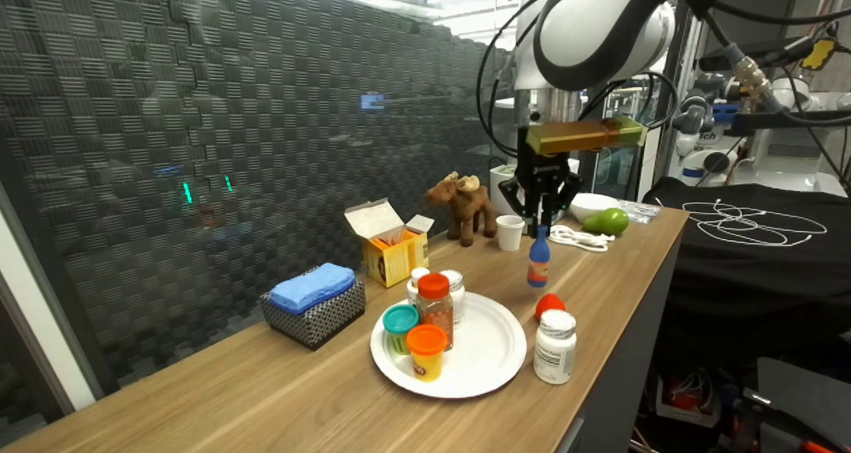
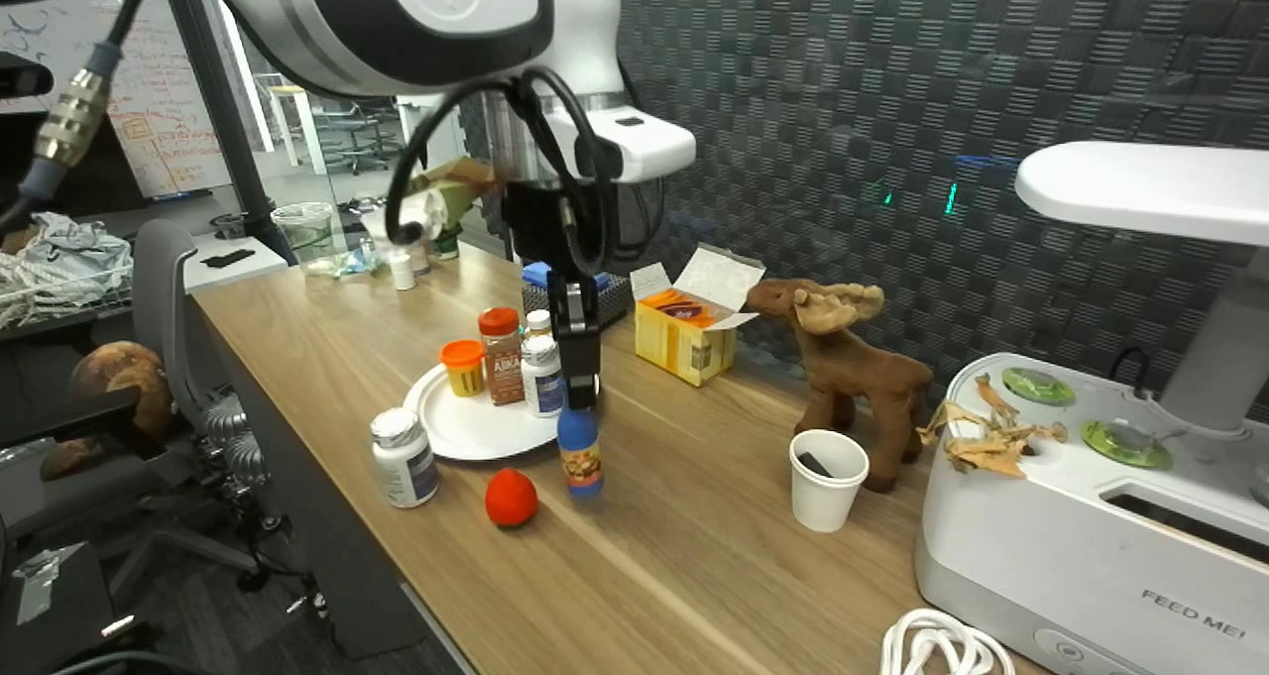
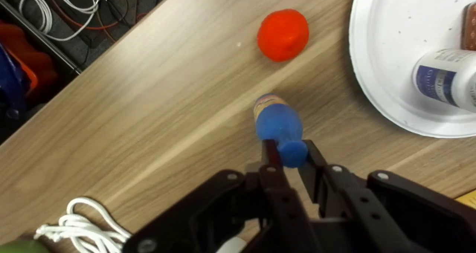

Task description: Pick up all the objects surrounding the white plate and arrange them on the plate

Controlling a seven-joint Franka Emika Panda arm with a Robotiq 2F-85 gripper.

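Bottle (image 3: 279, 123), blue and base-down, is pinched at the neck by my pincer (image 3: 290, 149), likely so it can land standing on the white plate (image 3: 390, 52), below and to one side of my pincer.

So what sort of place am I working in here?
Most likely a robotics lab with office space around it. Across the exterior views I can see a whiteboard with handwriting, a desk chair, and what looks like another robot arm in the background.
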